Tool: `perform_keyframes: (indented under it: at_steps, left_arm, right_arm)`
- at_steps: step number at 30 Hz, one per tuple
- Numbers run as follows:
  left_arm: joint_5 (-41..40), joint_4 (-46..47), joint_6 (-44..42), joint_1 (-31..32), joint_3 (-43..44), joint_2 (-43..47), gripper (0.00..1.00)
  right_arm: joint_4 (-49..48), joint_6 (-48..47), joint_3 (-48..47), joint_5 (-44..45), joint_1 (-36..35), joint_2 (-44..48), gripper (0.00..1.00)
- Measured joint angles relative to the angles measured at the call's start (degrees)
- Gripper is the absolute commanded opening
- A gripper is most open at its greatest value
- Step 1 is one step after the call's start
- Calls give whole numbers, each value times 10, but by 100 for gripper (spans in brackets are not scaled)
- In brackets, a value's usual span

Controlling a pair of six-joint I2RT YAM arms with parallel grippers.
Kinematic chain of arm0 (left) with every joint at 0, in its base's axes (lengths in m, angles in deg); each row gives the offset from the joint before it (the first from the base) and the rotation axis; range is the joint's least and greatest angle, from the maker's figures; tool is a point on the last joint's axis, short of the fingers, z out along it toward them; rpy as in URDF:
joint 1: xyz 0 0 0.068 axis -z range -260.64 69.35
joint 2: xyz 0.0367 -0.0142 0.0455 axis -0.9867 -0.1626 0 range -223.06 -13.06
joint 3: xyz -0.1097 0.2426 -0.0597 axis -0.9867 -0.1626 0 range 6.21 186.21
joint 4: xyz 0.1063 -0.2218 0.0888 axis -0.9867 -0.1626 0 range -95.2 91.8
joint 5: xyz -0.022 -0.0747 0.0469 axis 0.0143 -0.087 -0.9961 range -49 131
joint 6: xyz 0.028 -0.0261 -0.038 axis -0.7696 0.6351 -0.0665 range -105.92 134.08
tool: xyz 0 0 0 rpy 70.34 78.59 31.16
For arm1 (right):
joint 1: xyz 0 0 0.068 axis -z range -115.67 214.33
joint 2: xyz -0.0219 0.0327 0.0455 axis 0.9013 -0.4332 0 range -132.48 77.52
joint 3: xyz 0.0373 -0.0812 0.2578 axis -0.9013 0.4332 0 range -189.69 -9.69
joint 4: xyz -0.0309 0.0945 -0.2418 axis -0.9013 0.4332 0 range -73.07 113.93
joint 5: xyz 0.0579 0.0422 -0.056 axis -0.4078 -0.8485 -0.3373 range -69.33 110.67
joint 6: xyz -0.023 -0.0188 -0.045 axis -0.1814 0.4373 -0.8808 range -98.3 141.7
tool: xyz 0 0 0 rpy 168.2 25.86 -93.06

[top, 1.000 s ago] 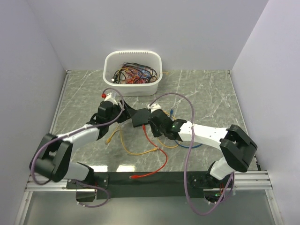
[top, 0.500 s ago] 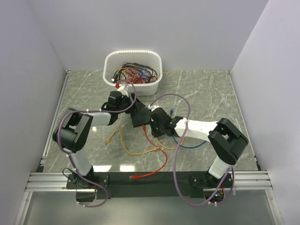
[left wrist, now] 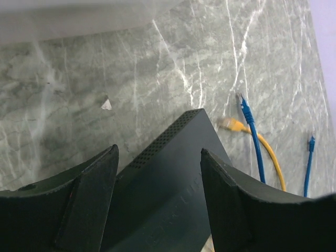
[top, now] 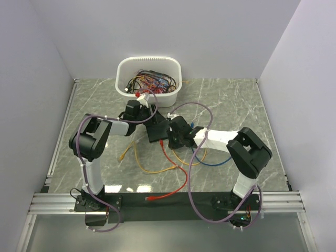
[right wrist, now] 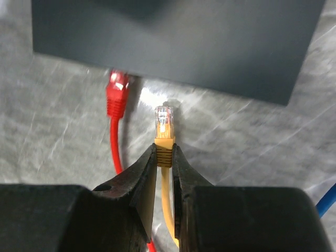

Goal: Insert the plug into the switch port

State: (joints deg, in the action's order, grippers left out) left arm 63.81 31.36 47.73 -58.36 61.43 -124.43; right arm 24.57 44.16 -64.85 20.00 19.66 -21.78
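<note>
Plug (right wrist: 164, 116), clear-tipped on a yellow cable (right wrist: 167, 210), is pinched by the right gripper (right wrist: 164, 156): its fingers (right wrist: 144, 178) are pressed onto the yellow boot just behind the clear tip, which stands out straight ahead of the fingertips. Just beyond the tip, past a strip of bare table (top: 236, 110), the near edge of the black switch (right wrist: 178, 42) is seen; the switch port cannot be made out along that blurred edge. Left of these fingers a red plug (right wrist: 117, 94) is noted with its nose at the same edge. The left gripper (left wrist: 158, 153) is held with its fingers (left wrist: 94, 189) spread wide, a corner of the switch lying between and beneath them; contact with the box cannot be told. Ahead and to the right of those fingers a blue plug (left wrist: 242, 102), a loose yellow plug (left wrist: 227, 123) and a second blue plug (left wrist: 311, 140) are recorded on the marble. Compared with the top view half a second ago, the left arm (top: 113, 126) is reaching further forward and its fingers are shifted slightly further over the switch's far corner; a second ago that arm was more folded, its fingers short of the switch. The right arm (top: 220, 139) has had its elbow drawn in, its fingertips remaining at nearly the same spot. Switch, white tub (top: 148, 56) and loose cables are unchanged.
</note>
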Motion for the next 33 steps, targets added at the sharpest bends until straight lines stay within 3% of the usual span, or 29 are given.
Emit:
perform_keyframes:
  at_steps: [19,33]
  left_arm:
    - [18,46,52,-9,-51,2,66]
    - [47,73,31,-11,-59,-1,67]
  right_arm:
    - [-13,3,-20,-18,15,-19,0]
    - [-16,2,-20,-31,22,-24,0]
